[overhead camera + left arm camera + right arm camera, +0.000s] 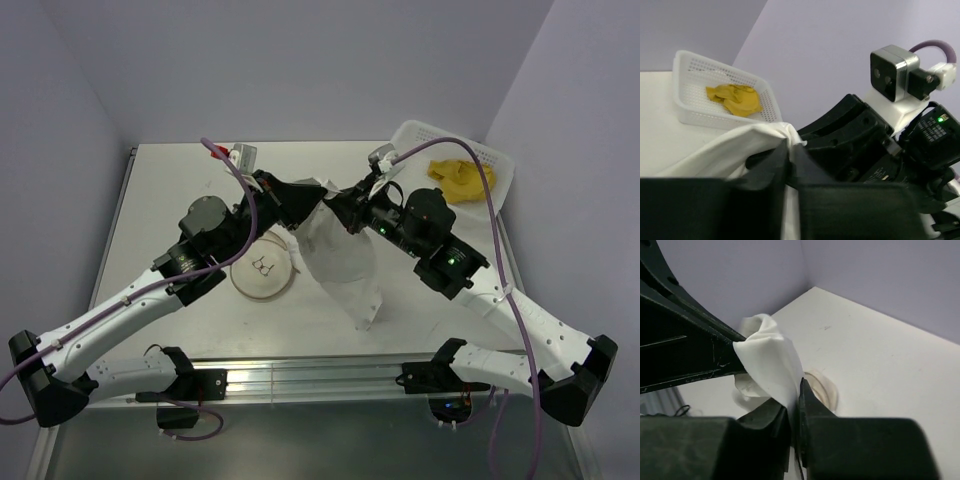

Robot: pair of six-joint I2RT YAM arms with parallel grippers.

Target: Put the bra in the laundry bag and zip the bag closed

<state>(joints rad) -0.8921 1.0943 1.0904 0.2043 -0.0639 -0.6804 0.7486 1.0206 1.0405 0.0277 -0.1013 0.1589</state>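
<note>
Left gripper (308, 197) and right gripper (338, 207), top view: the two meet tip to tip over mid-table. Both are pinched on the top edge of the laundry bag (345, 265). The bag's white fabric hangs down from the pinch and trails toward the near edge of the table (170, 180). The round lid (265, 270) lies flat on the table under the left arm, a small dark line drawing showing on it. The bra (455, 180) sits in the white basket (420, 130) at the far right corner, well apart from both grippers and beyond the right arm.

Left wrist view: fingers (767, 167) are closed, with a fold of white bag fabric (730, 145) clamped between them. The right arm's black gripper reaches in just beside, at the same bunch of fabric. The bra (735, 99) shows as a crumpled yellow heap inside the basket (705, 119), far from the fingertips and not touched.

Right wrist view: fingers (812, 402) are closed on a peak of bag fabric (770, 360), and no gap shows between the jaws. The left arm's fingers (700, 347) hold the same fabric from the left. The round lid (826, 386) is on the table below and behind the pinch. The bra is out of this view.
</note>
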